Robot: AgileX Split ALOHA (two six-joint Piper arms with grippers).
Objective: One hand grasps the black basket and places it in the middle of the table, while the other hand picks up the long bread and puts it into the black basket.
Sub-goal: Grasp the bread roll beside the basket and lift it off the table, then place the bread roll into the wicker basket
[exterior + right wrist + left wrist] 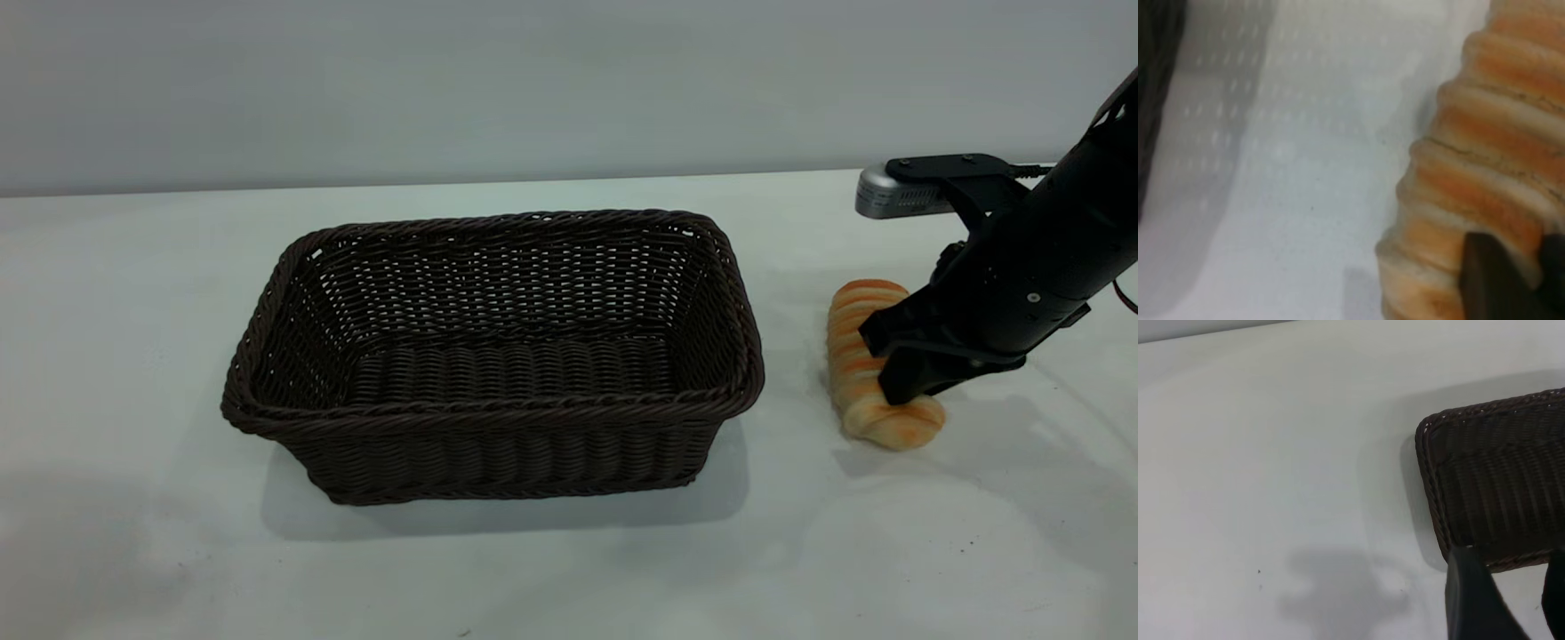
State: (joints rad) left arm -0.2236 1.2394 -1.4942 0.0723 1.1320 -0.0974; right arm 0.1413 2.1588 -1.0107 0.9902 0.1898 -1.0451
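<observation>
my right gripper (898, 387) sat on the long bread (876, 373), seemingly pinching it, at 3 o'clock of the black basket (493, 356). off-centre grip risked the loaf swivelling loose.

bread (1485, 180): ridged orange-and-cream roll — lying on the table
finger (1491, 280): dark, touching the roll
table (1305, 167): white
basket (1155, 87): dark edge — apart from the roll
</observation>
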